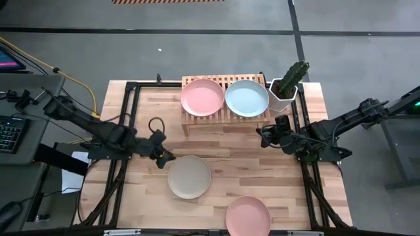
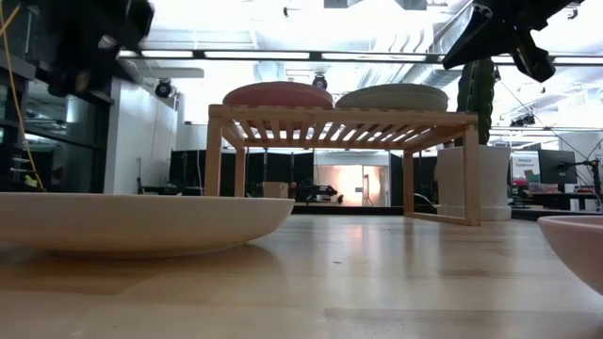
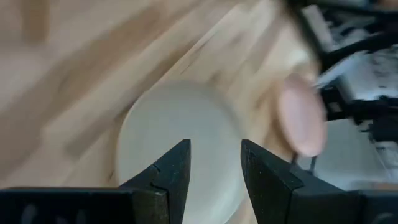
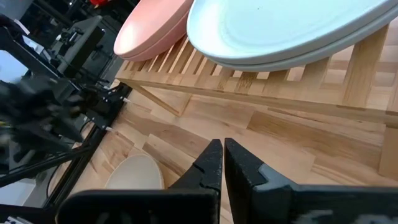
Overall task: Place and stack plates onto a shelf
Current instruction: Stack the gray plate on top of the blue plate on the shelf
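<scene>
On the light-wood shelf (image 1: 226, 105) at the table's far side lie a pink plate (image 1: 202, 97) and a mint plate (image 1: 247, 98), which rests on another plate beneath it (image 4: 298, 53). A beige plate (image 1: 189, 177) lies flat on the table, and a second pink plate (image 1: 248, 215) sits at the near edge. My left gripper (image 1: 164, 157) is open and hovers over the beige plate's far-left rim (image 3: 155, 130), well above it in the low view. My right gripper (image 1: 262, 136) is shut and hangs in the air just in front of the shelf's right half.
A white pot with a cactus (image 1: 285, 92) stands right of the shelf, close to my right arm. Bare wood lies between the shelf and the beige plate (image 2: 141, 221). Black frame rails (image 1: 125, 118) run along the table's left and right sides.
</scene>
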`<control>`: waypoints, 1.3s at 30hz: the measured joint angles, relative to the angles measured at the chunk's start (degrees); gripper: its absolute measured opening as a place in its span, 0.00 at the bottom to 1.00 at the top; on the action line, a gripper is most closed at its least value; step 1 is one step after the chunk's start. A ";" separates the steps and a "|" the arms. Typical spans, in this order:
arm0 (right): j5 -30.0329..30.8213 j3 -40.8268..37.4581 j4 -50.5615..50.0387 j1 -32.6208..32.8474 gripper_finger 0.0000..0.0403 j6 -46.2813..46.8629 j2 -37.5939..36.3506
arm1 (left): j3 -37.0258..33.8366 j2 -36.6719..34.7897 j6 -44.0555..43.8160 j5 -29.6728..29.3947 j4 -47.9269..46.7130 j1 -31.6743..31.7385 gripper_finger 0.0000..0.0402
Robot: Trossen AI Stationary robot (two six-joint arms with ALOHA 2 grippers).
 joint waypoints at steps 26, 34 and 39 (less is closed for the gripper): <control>0.02 0.00 -0.53 0.00 0.00 0.00 0.01 | -11.03 14.72 -24.61 3.75 11.09 -2.80 0.33; 0.02 0.00 -0.68 0.00 0.00 0.00 0.00 | -11.00 20.39 -24.41 6.36 16.92 -2.78 0.33; 0.04 0.00 -0.74 -0.02 0.00 0.00 0.00 | -10.98 21.46 -21.16 6.44 20.09 -2.72 0.31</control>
